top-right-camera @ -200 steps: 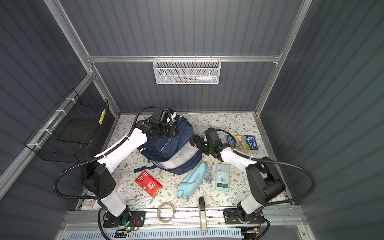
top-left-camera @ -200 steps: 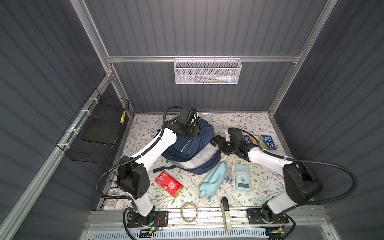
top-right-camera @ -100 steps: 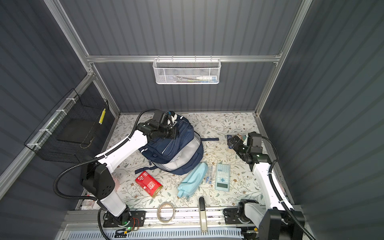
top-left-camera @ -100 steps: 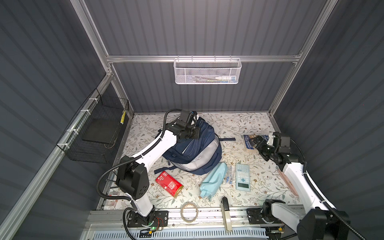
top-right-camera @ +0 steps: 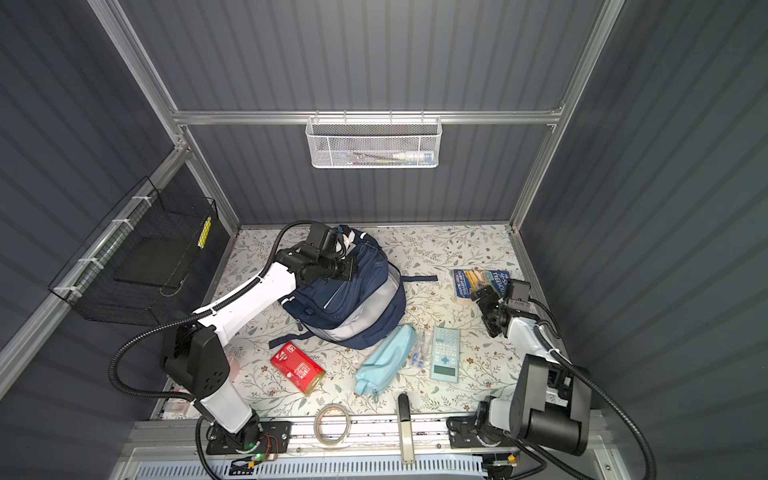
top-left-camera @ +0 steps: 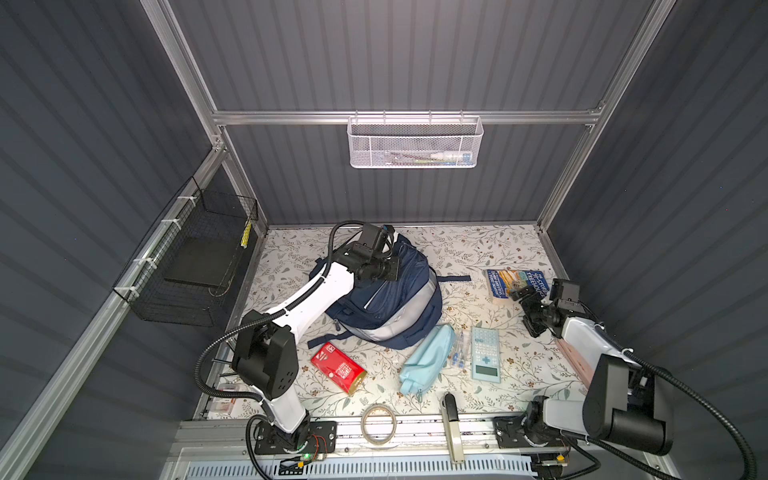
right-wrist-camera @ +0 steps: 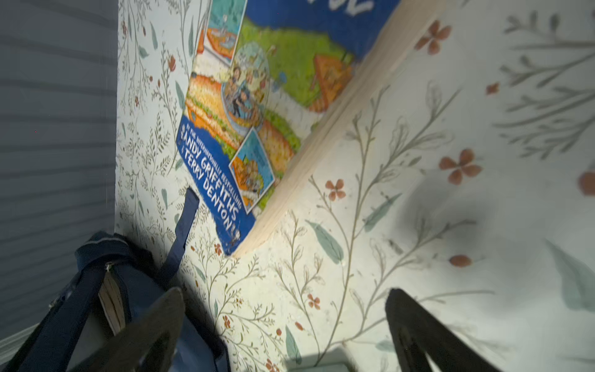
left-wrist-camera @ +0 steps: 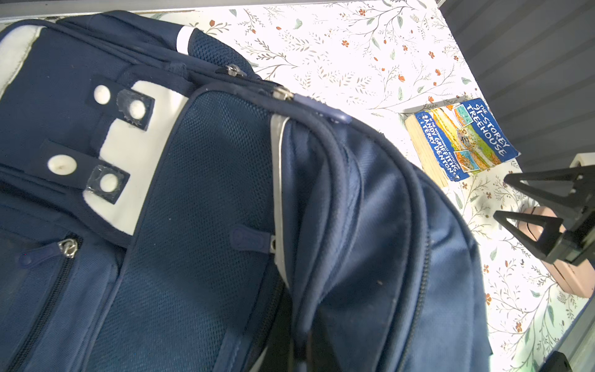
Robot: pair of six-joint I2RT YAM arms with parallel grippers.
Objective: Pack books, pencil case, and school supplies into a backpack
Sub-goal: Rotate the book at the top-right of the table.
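The navy backpack (top-left-camera: 390, 303) (top-right-camera: 349, 303) (left-wrist-camera: 206, 199) lies at the table's middle-left. My left gripper (top-left-camera: 388, 253) (left-wrist-camera: 306, 351) is shut on a fold of fabric at its top edge. A blue-and-yellow book (top-left-camera: 515, 282) (top-right-camera: 482, 280) (left-wrist-camera: 463, 138) (right-wrist-camera: 257, 96) lies flat at the back right. My right gripper (top-left-camera: 521, 313) (top-right-camera: 484, 313) (left-wrist-camera: 500, 195) (right-wrist-camera: 285, 291) hangs open and empty just short of that book's near corner. In front of the backpack lie the pale-blue pencil case (top-left-camera: 428, 359), a clear packet (top-left-camera: 459, 353), the calculator (top-left-camera: 485, 353) and a red pack (top-left-camera: 338, 368).
A tape roll (top-left-camera: 378, 424) and a grey handle (top-left-camera: 451, 428) rest on the front rail. A pink block (top-left-camera: 575, 361) lies along the right edge under my right arm. A black wire basket (top-left-camera: 199, 266) hangs on the left wall, a white mesh basket (top-left-camera: 415, 141) on the back wall.
My right arm has swung away from the backpack's side to the right, over to the book, its gripper still open. My left gripper keeps its hold on the backpack.
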